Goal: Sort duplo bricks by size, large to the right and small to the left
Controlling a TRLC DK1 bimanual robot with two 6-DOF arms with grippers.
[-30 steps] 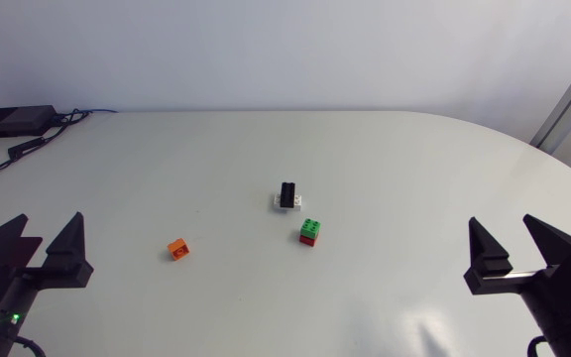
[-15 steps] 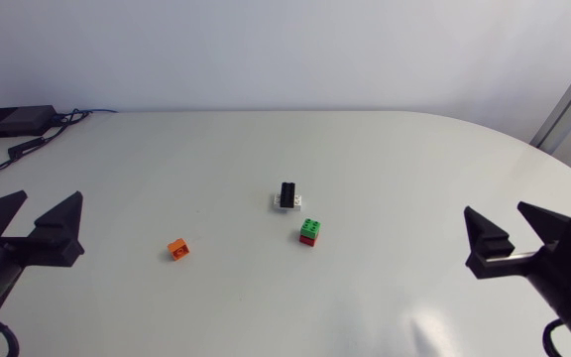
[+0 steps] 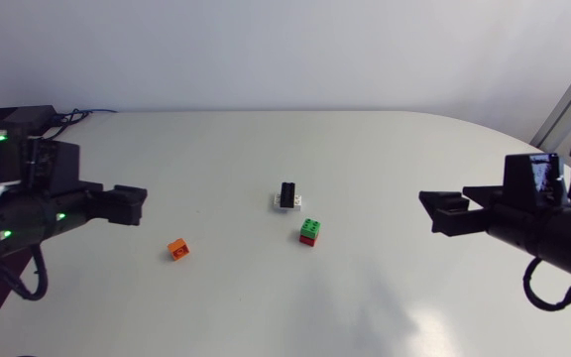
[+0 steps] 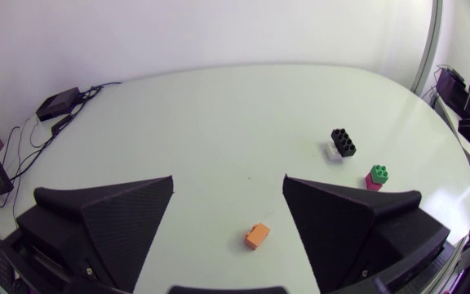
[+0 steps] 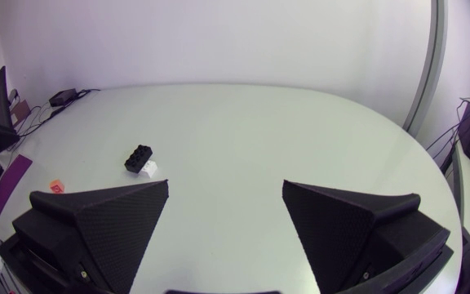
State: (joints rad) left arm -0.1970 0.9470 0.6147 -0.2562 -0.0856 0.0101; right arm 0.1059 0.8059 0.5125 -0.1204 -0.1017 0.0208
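Three brick groups lie mid-table. A small orange brick (image 3: 177,249) is left of centre. A long black brick (image 3: 287,192) sits on a white brick (image 3: 278,203). A small green brick (image 3: 311,227) is stacked on a red one (image 3: 307,240). My left gripper (image 3: 127,205) hovers open at the table's left, short of the orange brick (image 4: 257,236), which lies ahead between its fingers. My right gripper (image 3: 442,211) hovers open at the right, far from the bricks. Ahead of its left finger (image 5: 104,220) lies the black brick (image 5: 139,155).
A black box (image 3: 13,121) with cables sits at the table's back left corner. The table's curved edge (image 3: 553,164) runs behind my right arm.
Both arms have swung up from the front corners and in over the table, grippers now pointing toward the middle. The bricks have not moved.
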